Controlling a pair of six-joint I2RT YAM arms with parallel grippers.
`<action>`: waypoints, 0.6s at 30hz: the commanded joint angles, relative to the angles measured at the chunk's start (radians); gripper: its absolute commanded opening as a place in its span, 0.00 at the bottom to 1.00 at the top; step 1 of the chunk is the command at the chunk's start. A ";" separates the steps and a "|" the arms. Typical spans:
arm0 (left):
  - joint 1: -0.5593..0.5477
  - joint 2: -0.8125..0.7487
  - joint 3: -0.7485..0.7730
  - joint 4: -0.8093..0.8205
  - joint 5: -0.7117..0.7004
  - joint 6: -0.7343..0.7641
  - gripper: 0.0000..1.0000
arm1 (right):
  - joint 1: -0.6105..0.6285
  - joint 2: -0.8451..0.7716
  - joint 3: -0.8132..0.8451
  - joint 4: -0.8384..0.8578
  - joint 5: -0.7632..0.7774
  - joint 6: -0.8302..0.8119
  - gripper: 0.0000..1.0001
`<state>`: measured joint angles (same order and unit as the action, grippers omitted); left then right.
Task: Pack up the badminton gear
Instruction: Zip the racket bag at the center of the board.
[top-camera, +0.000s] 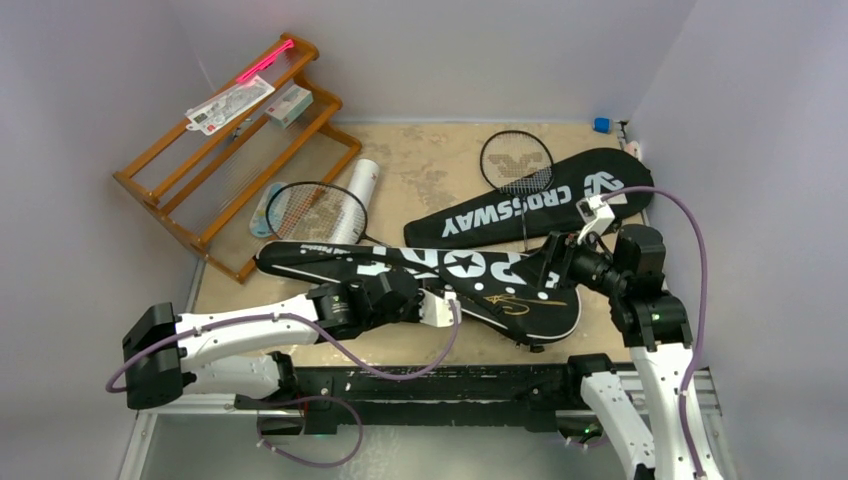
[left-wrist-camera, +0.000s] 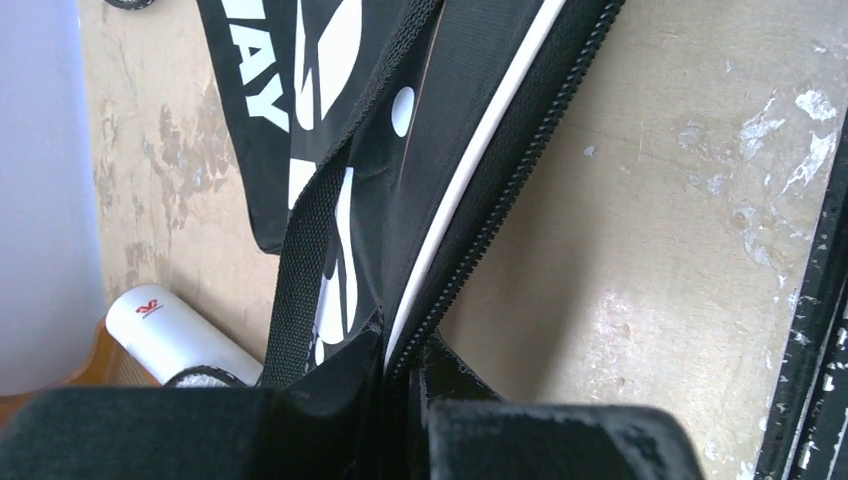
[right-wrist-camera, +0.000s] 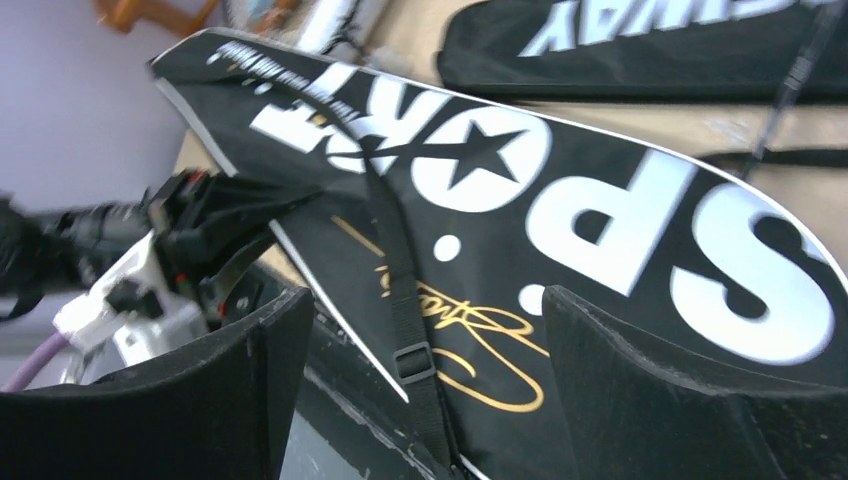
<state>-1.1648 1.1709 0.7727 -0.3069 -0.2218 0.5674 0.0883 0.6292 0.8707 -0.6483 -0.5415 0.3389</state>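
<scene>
Opening the near black racket-shaped bag with white SPORT lettering (top-camera: 420, 270), which lies across the front of the surface (top-camera: 440, 165), seems the step in hand. The left gripper (left-wrist-camera: 400, 365) is clamped on its zippered edge. The right gripper (right-wrist-camera: 430, 330) hovers above, jaws wide, holding nothing. Next comes finding the zip pull. One thin black-and-silver racket (top-camera: 316, 212) and a second racket (top-camera: 517, 163), resting on the far black bag (top-camera: 560, 205), lie outside. I cannot tell what either bag holds.

bag (right-wrist-camera: 620, 180): blk cloth, matt | tabletop (left-wrist-camera: 640, 250): worn, flaky | rack (top-camera: 178, 226): orange wood, smooth
</scene>
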 joint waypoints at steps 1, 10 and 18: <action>-0.002 -0.078 0.054 0.073 0.015 -0.092 0.00 | 0.002 0.010 0.013 0.100 -0.331 -0.071 0.97; 0.002 -0.175 0.069 0.084 -0.142 -0.083 0.00 | 0.018 0.061 0.044 0.189 -0.456 -0.055 0.92; 0.074 -0.226 0.120 -0.017 -0.160 0.013 0.00 | 0.038 0.080 0.079 0.240 -0.533 -0.060 0.90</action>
<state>-1.1309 1.0134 0.8139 -0.3599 -0.3336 0.5243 0.1043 0.7136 0.9092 -0.4938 -0.9661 0.2939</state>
